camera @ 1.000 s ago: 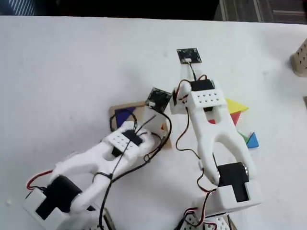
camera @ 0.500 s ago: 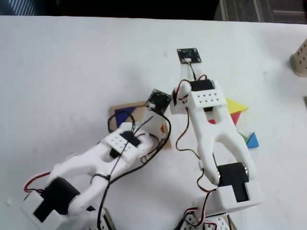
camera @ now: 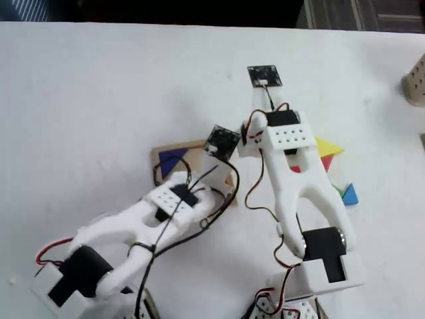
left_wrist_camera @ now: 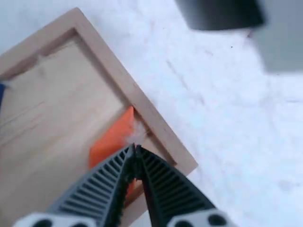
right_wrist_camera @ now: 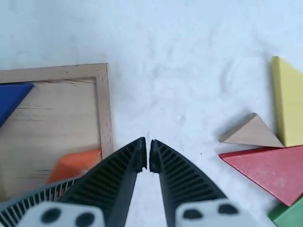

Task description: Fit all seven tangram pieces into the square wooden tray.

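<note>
Two in wooden tray: orange piece, blue piece | red piece, yellow piece loose on tabletop | left claw clenched empty over orange | right claw clenched empty beside tray | pieces likely light, stiff, thin: pinch opposite edges

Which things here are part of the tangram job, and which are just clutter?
Job:
wooden tray
orange piece and blue piece, both in the tray
yellow triangle, red triangle, plain wood triangle, green piece and small blue triangle, all loose on the table

Lying about:
perforated wooden block, at the high view's right edge
</note>
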{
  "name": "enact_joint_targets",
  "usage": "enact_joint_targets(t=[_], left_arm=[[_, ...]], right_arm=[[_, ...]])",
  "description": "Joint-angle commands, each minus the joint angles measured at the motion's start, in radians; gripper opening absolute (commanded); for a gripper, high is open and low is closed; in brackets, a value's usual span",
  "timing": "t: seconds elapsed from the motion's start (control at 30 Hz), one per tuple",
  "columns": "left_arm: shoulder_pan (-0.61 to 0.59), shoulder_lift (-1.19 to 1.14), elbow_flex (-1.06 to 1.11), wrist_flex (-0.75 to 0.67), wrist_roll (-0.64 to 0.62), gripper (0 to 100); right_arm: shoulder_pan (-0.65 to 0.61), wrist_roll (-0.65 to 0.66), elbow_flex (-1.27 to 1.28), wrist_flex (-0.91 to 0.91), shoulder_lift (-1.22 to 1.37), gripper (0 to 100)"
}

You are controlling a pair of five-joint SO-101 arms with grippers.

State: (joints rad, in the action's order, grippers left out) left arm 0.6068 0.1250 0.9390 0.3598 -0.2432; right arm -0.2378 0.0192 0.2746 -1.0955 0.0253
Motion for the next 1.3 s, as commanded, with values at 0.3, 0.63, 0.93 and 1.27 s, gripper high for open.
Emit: enact_joint_targets(t=[0.3,0.63,0.93,1.27], left_arm=[[-0.028,-0.004,-0.046,-0.003,-0.017,2],[-0.090,-0.128,-0.186,0.147,-0.025,2],[-0.157,-0.125,-0.189,0.149,-0.017,2],[-0.168,0.025,-0.092,0.181,0.023,2]], right_arm=[[0.024,0.005,-0.014,0.016,-0.042,2.1],[0.031,-0.032,-0.014,0.013,-0.039,2.1],[0.038,-0.037,-0.014,0.015,-0.045,2.1],[0.038,-0.037,-0.014,0.016,-0.045,2.1]])
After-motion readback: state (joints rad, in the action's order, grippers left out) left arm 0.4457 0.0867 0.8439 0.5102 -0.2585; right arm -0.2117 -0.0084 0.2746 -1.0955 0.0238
